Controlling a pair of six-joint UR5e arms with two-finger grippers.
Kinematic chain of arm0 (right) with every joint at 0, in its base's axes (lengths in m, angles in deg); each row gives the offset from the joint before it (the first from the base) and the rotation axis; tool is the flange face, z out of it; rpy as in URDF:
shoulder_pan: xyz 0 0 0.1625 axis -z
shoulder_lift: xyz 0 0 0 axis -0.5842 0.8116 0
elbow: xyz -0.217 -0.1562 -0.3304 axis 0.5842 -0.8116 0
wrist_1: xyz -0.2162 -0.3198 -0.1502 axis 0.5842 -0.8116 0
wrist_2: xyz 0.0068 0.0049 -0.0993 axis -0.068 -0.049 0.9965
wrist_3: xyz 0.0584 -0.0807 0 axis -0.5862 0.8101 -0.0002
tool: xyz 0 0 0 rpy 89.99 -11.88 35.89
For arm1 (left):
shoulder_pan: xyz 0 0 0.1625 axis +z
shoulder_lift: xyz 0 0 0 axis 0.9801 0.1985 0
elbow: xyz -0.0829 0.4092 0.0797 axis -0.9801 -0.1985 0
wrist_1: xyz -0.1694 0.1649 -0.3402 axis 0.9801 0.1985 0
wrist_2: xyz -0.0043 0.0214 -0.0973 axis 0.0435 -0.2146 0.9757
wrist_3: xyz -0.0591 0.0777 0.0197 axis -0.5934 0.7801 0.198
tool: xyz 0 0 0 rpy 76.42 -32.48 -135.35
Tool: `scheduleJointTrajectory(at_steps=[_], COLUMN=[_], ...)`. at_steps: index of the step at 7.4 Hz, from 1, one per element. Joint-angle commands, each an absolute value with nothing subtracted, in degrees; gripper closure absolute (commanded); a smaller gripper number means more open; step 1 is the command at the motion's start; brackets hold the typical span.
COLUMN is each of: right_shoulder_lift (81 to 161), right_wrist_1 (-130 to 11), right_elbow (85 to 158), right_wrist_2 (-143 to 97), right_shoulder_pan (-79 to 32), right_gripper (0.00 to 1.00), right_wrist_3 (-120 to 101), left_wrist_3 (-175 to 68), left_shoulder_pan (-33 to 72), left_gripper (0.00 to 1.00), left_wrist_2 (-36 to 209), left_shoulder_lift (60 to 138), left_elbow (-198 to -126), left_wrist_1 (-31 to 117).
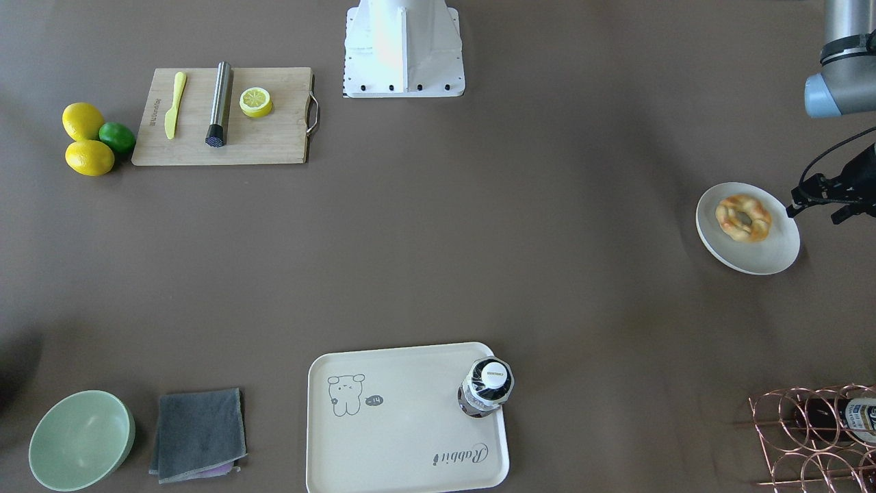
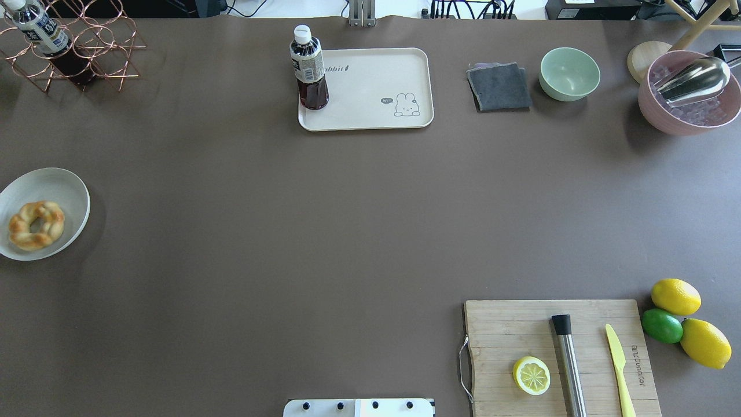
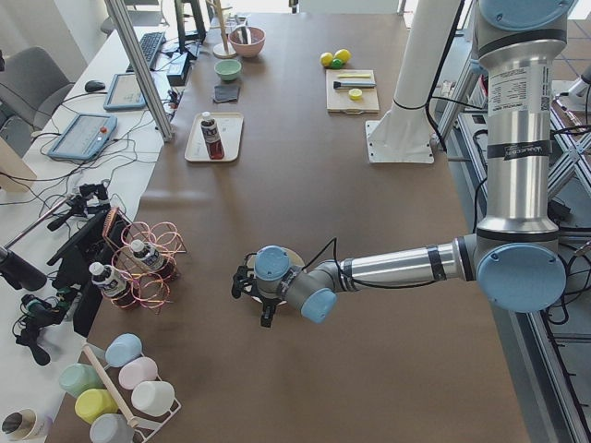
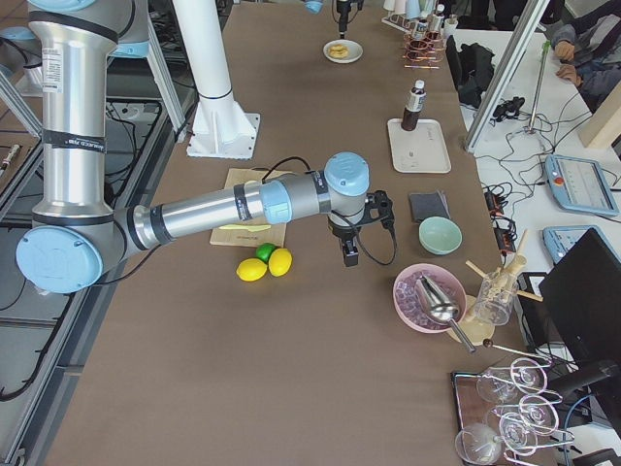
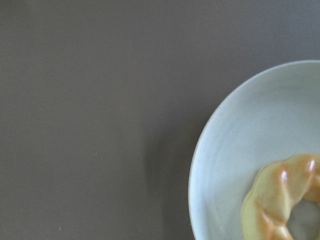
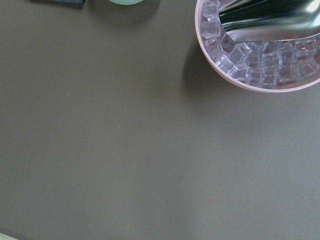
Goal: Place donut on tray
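Donut: the glossy braided ring-shaped donut [image 2: 36, 225], golden with orange-brown patches, is lying on the round white plate [image 2: 65, 186], well apart from the cream rectangular tray [image 2: 370, 81].
Left jaws: my left gripper [image 3: 267, 317] is hovering by that plate, seemingly empty; it is wide open.
Right jaws: my right gripper [image 4: 349, 254], likewise wide open.

Brown table [image 2: 260, 231], tray [image 2: 370, 87]; plate [image 2: 52, 185]; cutting board [image 2: 509, 330]; bowl [image 2: 570, 74]
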State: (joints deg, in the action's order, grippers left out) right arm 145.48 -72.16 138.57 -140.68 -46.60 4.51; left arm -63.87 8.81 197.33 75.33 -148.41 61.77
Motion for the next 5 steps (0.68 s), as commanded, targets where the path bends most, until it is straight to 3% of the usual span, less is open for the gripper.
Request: scheduleJointTrajectory(at_steps=[1,4,5], right_shoulder_lift=[145.5,145.7,145.7], right_wrist_1=[-72.2,-72.2,-72.2], right_elbow=[138.6,138.5,138.5], right_wrist_2=[-140.8,-140.8,-140.8], right_shoulder_pan=[-46.0,-45.7,-45.7], right_gripper=[0.0,0.0,0.0], right_wrist_3=[4.5,4.3,4.3], left_wrist_3=[-66.9,-66.9,-67.8], left_shoulder_pan=[9.8,11.6,12.0], left_gripper=[0.03,0.04,0.13], left_wrist_2=[197.0,196.8,196.8], left_shoulder_lift=[77.9,78.6,78.7], left_elbow=[-145.8,-141.9,-141.8], left_wrist_1=[61.9,65.7,66.0])
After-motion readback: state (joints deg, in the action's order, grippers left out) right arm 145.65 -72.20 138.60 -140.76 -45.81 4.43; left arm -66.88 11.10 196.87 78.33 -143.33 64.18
